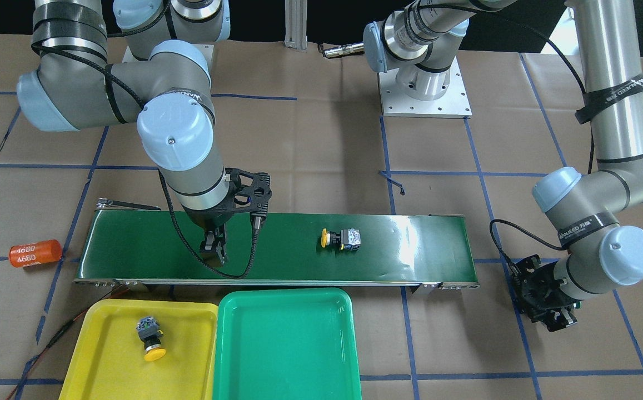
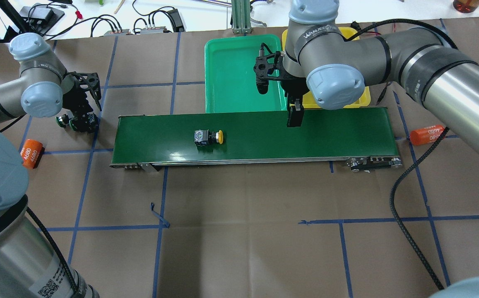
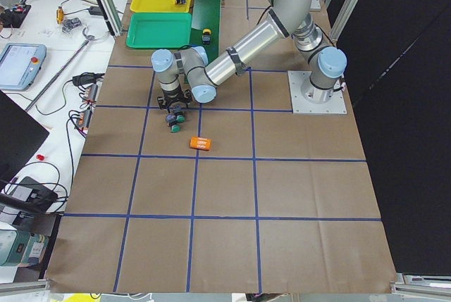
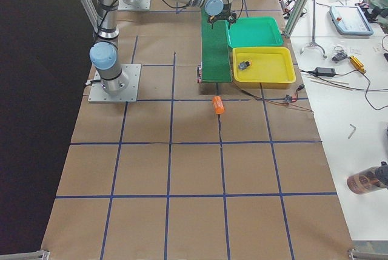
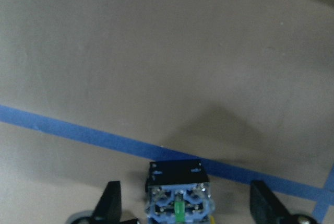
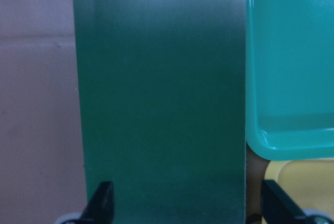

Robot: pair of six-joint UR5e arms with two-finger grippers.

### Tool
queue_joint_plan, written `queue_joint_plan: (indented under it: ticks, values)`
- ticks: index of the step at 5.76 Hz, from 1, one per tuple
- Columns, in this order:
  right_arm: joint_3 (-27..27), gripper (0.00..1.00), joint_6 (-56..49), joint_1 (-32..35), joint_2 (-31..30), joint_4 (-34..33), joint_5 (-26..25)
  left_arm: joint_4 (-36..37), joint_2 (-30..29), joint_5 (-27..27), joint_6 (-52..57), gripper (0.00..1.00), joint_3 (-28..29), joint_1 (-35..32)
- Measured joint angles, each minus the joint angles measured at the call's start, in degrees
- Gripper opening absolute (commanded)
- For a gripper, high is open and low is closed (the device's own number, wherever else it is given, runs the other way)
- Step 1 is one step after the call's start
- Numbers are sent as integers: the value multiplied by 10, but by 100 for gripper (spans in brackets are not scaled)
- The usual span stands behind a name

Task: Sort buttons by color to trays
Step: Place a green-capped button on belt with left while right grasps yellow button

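Note:
One yellow-capped button (image 1: 340, 239) lies on its side mid-belt, also in the overhead view (image 2: 208, 137). Another yellow-capped button (image 1: 150, 336) lies in the yellow tray (image 1: 99, 361). The green tray (image 1: 288, 344) beside it holds nothing. My right gripper (image 1: 214, 253) hangs open and empty over the belt near the trays, right of the belt button in the overhead view (image 2: 295, 118). My left gripper (image 2: 83, 120) is low over the paper off the belt's left end. It is open, and its fingers straddle a green button (image 5: 177, 200). Two green caps (image 2: 67, 122) show beside it.
The long dark green belt (image 1: 410, 261) runs across the table in front of the trays. One orange "4680" cylinder (image 2: 427, 134) lies off the belt's right end, another (image 2: 31, 153) near my left arm. Cables run along the table's far edge.

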Motion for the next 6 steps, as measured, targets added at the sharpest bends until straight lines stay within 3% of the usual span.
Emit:
queue_joint_plan:
  ticks: [3, 6]
  values:
    - [12, 100, 112, 73, 17, -60, 8, -1, 25, 2, 8, 0, -6, -16]
    - [44, 100, 125, 88, 34, -123, 23, -65, 142, 2, 2, 2, -62, -98]
